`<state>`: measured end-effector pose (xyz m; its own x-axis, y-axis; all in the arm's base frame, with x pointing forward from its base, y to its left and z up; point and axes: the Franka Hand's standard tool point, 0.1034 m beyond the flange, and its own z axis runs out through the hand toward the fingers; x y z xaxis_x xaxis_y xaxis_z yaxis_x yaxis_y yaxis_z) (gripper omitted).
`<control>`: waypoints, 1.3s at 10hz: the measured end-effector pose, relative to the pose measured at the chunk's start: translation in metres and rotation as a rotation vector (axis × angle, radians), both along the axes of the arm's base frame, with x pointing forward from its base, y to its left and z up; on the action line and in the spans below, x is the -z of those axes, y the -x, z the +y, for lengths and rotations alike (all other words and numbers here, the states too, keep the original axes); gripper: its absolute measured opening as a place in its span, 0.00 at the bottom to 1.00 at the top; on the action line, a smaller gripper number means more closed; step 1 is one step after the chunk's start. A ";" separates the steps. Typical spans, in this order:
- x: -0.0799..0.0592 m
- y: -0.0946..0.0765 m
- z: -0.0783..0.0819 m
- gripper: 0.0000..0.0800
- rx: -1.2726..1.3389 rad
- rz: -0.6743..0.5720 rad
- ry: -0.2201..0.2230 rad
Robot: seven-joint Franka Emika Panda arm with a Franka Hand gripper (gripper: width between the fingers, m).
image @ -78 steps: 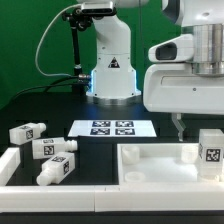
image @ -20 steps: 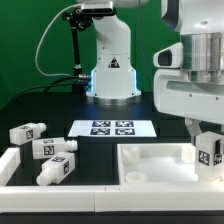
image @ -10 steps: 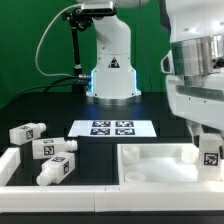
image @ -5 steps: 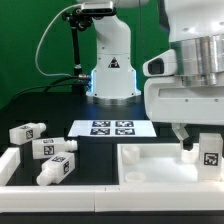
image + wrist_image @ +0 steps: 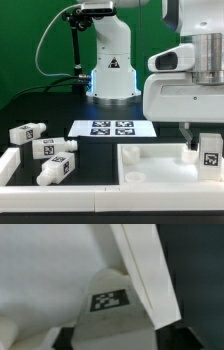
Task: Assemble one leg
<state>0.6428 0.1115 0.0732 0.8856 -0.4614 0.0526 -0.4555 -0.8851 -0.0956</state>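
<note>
One leg [image 5: 210,153], a stubby white block with a black-and-white tag, stands upright in the corner of the large white panel [image 5: 150,165] at the exterior view's right. My gripper [image 5: 203,146] hangs straight over it, with one finger [image 5: 190,143] showing beside it. In the wrist view the leg [image 5: 113,308] is in the gap between my two dark fingers [image 5: 65,338], and both are close to its sides. The gripper [image 5: 118,339] is closing on this leg. The panel's raised rim [image 5: 135,269] runs beside it.
Three more legs [image 5: 27,131], [image 5: 53,147], [image 5: 58,168] lie at the exterior view's left, by a white raised border [image 5: 12,165]. The marker board [image 5: 114,128] lies in front of the robot's base [image 5: 112,75]. The picture's edge cuts off the panel's far right.
My hand has turned about its vertical axis over the leg through the last second and now faces square to the camera. The leg has stayed in the panel's corner.
</note>
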 end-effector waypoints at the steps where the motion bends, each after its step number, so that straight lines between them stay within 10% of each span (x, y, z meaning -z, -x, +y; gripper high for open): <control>1: 0.000 0.000 -0.002 0.36 0.071 0.005 -0.005; 10: 0.003 0.002 0.000 0.36 1.154 0.118 -0.156; 12: 0.003 0.002 0.002 0.68 1.118 0.116 -0.153; 13: 0.004 0.004 0.006 0.68 0.915 0.099 -0.131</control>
